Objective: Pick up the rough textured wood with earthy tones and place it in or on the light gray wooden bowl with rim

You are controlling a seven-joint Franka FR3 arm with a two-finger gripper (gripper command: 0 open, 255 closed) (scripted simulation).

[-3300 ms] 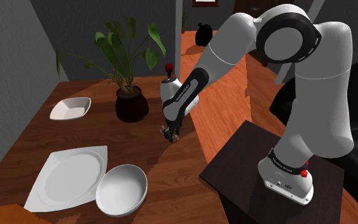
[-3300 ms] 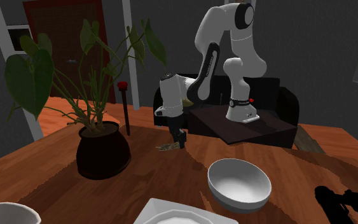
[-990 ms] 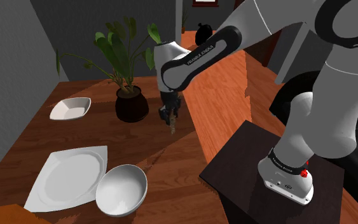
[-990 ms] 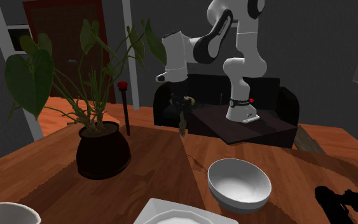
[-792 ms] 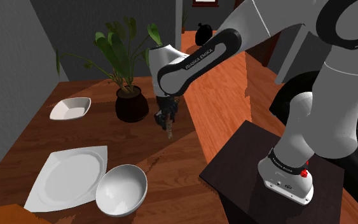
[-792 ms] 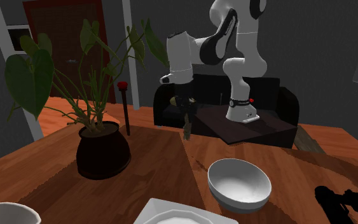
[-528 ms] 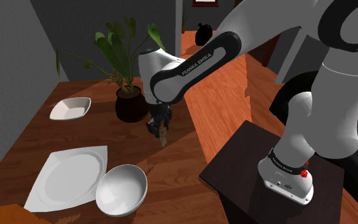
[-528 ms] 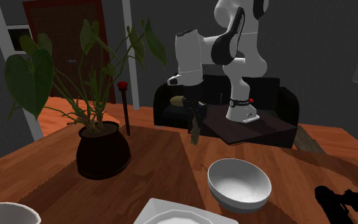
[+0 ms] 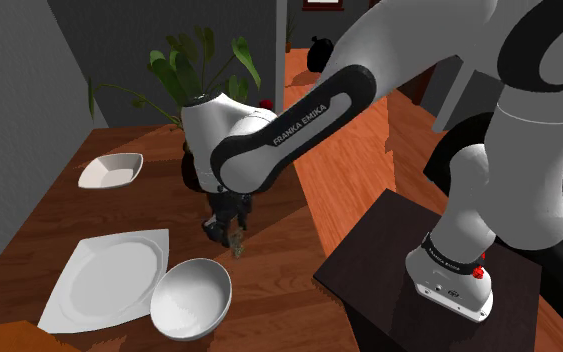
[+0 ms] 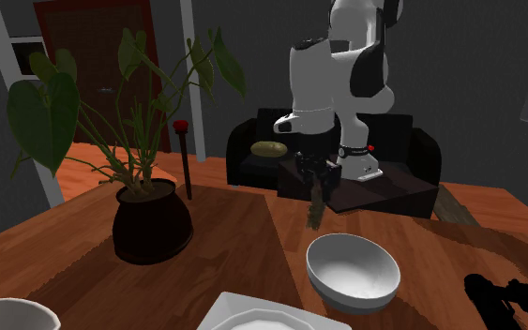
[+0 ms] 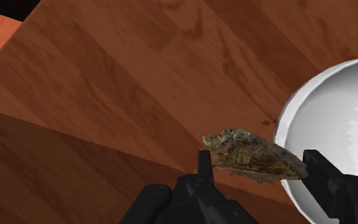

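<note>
Jaws: pinched shut on the wood piece, pointing down over the table (image 9: 274, 265).
Wood piece (image 11: 250, 156): rough, brown-green, clasped betw. the two fingers, hanging below them above the table.
Bowl (image 9: 184, 300): round, white-grey, on table; wood was at approx. 1 o'clock of it in shoulder view, 11 o'clock in 2nd ext. view, near its rim.
Plate (image 9: 104, 280): white, squarish, just beside bowl at 9 o'clock, shoulder view.

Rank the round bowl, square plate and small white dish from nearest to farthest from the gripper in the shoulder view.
1. The round bowl, just below the gripper holding the wood piece.
2. The square plate, left of that bowl.
3. The small white dish, at the view's upper left.
</note>
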